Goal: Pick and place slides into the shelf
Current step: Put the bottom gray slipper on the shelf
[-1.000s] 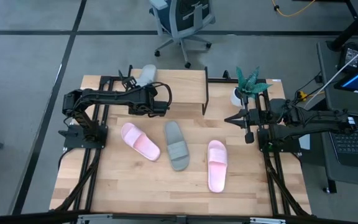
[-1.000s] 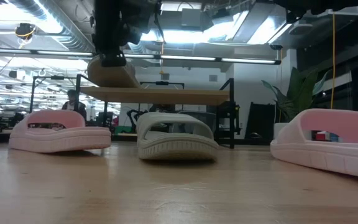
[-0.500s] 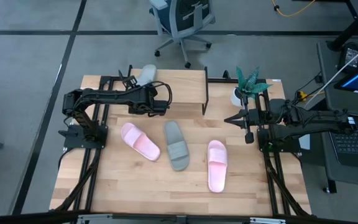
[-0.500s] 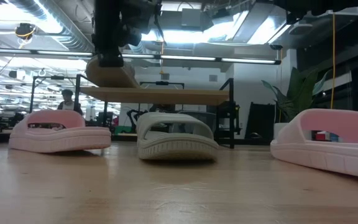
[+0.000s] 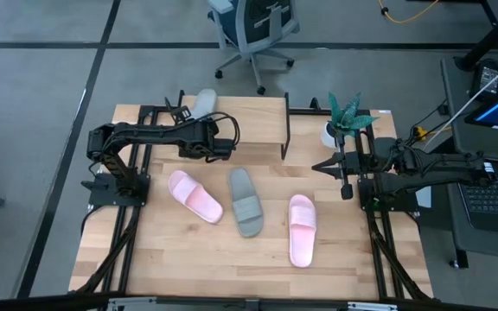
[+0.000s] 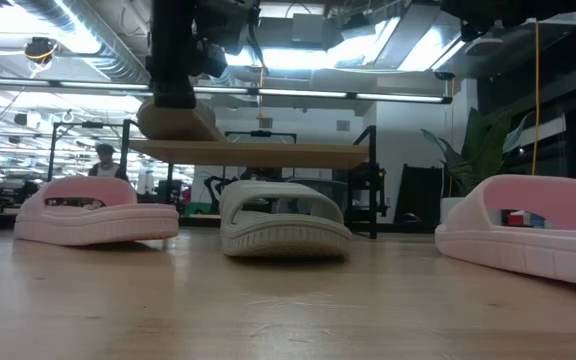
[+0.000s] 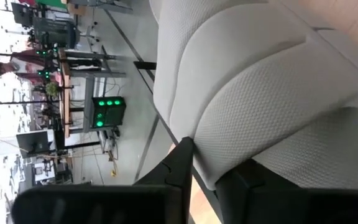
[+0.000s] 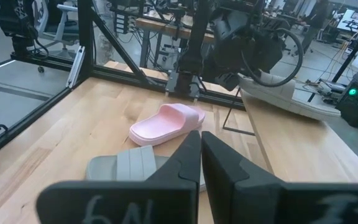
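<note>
I see the shelf [image 5: 253,121] at the upper centre of the high view. My left arm reaches across from the left, its left gripper [image 5: 204,130] opening at a grey-green slide [image 5: 204,104] at the shelf's upper-left corner. My right arm waits at the right, right gripper [image 5: 328,164] fingers together. On the table [image 5: 171,250] lie a pink slide [image 5: 194,196], a grey-green slide [image 5: 245,202] and another pink slide [image 5: 301,230].

Shelf [image 5: 253,121] top bare right of grey slide [image 5: 204,104].
</note>
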You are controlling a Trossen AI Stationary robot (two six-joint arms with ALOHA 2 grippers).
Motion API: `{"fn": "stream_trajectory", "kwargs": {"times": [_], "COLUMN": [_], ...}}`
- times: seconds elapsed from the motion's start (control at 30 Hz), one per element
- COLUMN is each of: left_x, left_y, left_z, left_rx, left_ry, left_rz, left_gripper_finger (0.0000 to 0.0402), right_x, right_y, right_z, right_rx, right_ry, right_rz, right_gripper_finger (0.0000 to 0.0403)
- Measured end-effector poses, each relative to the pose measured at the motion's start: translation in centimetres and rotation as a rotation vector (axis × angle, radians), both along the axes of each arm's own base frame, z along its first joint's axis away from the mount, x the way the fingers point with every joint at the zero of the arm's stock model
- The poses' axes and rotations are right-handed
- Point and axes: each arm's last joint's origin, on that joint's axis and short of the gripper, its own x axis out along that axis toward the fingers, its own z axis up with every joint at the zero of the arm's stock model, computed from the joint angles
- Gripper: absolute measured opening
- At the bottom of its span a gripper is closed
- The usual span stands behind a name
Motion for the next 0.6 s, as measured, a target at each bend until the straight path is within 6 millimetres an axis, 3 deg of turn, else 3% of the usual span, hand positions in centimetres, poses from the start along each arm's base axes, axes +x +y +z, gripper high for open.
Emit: {"fn": "stream_trajectory", "kwargs": {"times": [0.6], "left_x": [0.18], "left_y": [-0.96], "left_z": [-0.17], "left_rx": [-0.087], "left_ry": [0.028], "left_rz": [-0.043], "left_gripper_finger": [0.0094], "right_x": [0.00], "right_y": [0.00], "right_z": [-0.01], "right_rx": [0.000], "right_ry": [0.001], "right_rz": [0.000], "right_gripper_finger": [0.0017]}}
